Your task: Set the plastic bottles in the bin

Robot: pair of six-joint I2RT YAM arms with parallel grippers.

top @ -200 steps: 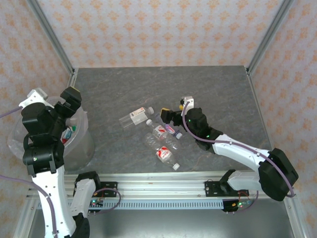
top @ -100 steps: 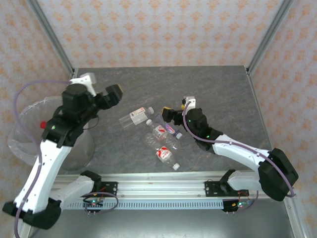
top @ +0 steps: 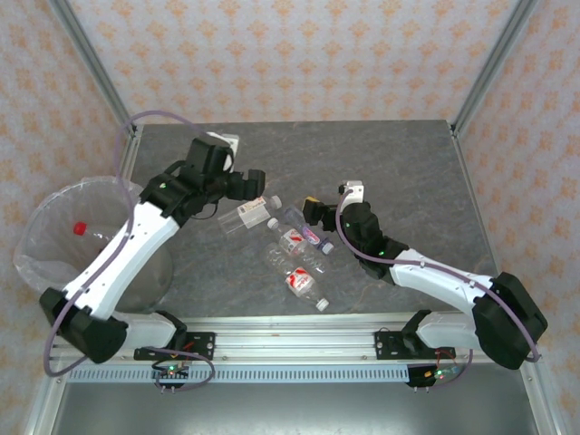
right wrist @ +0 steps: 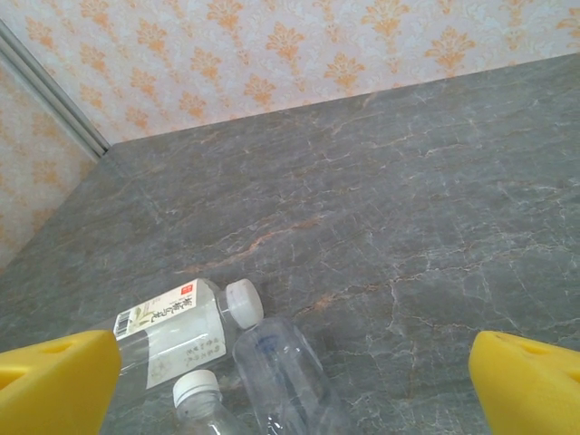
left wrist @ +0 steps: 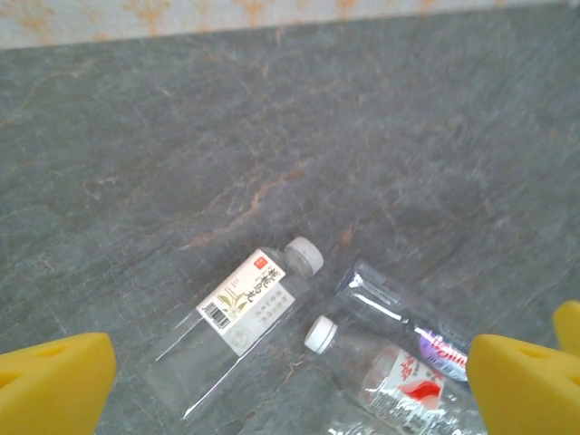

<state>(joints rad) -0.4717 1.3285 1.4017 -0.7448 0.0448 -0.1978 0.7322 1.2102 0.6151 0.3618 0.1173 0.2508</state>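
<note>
Left gripper [top: 256, 184], fingers spread wide, hovers near the white-labelled bottle [top: 246, 216]

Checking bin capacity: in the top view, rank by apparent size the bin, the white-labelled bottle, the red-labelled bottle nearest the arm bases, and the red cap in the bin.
1. bin, by far largest.
2. white-labelled bottle and red-labelled bottle, too alike to rank.
3. red cap, smallest.

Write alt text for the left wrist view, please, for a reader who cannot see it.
Three clear plastic bottles lie on a grey table: a white-label bottle, a purple-label bottle and a red-white bottle. The open left claw hangs above them, yellow fingertips at the lower corners.
</note>
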